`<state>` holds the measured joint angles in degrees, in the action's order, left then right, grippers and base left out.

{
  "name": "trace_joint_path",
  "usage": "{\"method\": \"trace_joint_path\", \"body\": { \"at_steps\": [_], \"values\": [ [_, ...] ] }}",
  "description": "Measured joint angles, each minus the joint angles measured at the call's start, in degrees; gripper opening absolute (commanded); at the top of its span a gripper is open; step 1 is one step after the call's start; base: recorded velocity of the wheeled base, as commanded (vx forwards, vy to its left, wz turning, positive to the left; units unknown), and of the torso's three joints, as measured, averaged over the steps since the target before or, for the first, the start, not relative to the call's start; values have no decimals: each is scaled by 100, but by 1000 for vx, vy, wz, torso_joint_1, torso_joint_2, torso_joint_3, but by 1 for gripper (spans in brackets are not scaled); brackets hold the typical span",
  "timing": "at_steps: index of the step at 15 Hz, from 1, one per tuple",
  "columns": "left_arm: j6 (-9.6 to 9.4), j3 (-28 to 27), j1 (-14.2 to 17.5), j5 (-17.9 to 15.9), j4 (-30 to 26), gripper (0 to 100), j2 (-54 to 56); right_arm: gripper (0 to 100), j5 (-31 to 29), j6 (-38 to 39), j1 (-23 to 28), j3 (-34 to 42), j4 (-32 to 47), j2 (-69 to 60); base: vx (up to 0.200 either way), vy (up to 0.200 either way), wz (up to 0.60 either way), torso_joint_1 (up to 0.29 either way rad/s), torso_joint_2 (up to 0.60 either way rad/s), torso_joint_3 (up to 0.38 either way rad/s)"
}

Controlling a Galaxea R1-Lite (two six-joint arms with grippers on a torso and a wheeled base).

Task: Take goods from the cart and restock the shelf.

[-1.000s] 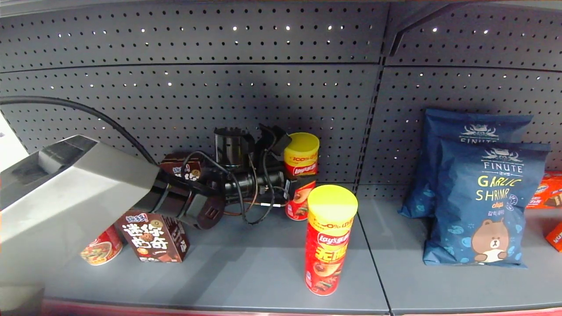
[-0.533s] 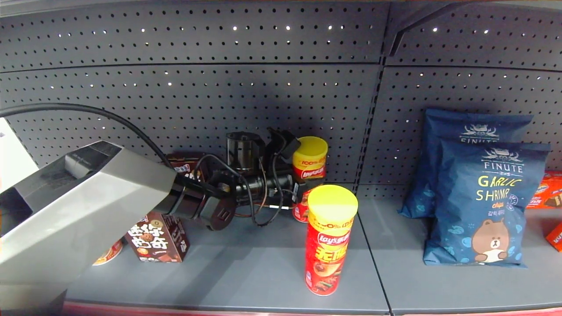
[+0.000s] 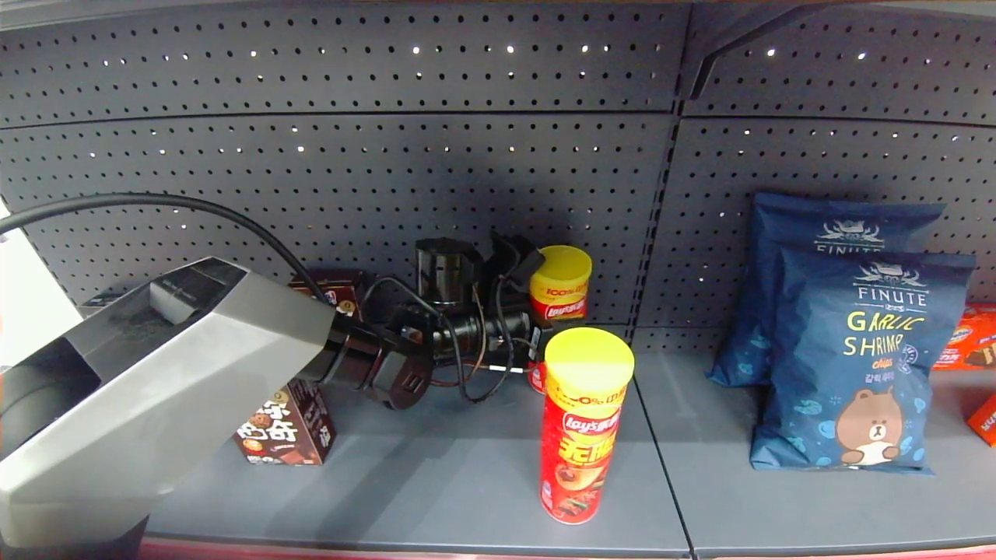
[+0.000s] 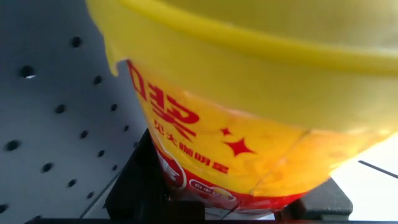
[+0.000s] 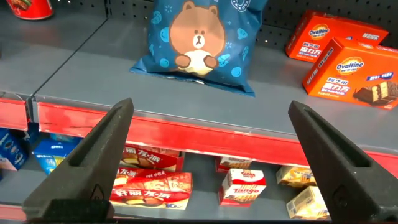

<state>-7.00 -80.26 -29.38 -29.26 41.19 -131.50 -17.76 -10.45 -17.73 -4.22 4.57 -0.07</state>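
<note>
two chip cans: the held can (image 3: 560,289) has slid right along the pegboard (image 3: 350,171) since a second ago, now tucked behind the front can (image 3: 583,424).
left gripper (image 3: 529,338): clamped round the held can.
right gripper (image 5: 209,112): fingers (image 5: 93,168) spread wide, nothing between.
shelf (image 3: 436,482): grey, blue snack bags (image 3: 848,358) on the right, brown box (image 3: 288,428) left.
hidden: held can's lower half, behind the front can and cables (image 3: 467,365).

The head view looks forward and down onto the shelf (image 3: 467,474) from its front. The left wrist view sits tight against the rear can (image 4: 249,124) (image 3: 559,284). The right wrist view faces the shelf from beyond its front edge; the bear bag (image 5: 199,37) (image 3: 848,373) also shows in the head view.
</note>
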Motion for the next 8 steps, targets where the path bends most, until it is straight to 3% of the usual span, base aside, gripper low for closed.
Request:
{"method": "trace_joint_path", "body": {
  "at_steps": [1, 4, 6, 8],
  "values": [
    [-2, 0, -2, 0, 0, 100, -12, 100, 0, 2, 0, 0, 0, 0, 0, 0, 0, 0, 0, 0],
    [-26, -6, -5, 0, 7, 100, -33, 100, 2, 0, 0, 0, -1, 0, 0, 0, 0, 0, 0, 0],
    [-222, 37, 2, 2, 5, 100, -26, 100, 0, 2, 0, 0, -1, 0, 0, 0, 0, 0, 0, 0],
    [-296, 132, 39, 11, 11, 100, 24, 100, 0, 20, 0, 0, -1, 0, 0, 0, 0, 0, 0, 0]
  ]
}}
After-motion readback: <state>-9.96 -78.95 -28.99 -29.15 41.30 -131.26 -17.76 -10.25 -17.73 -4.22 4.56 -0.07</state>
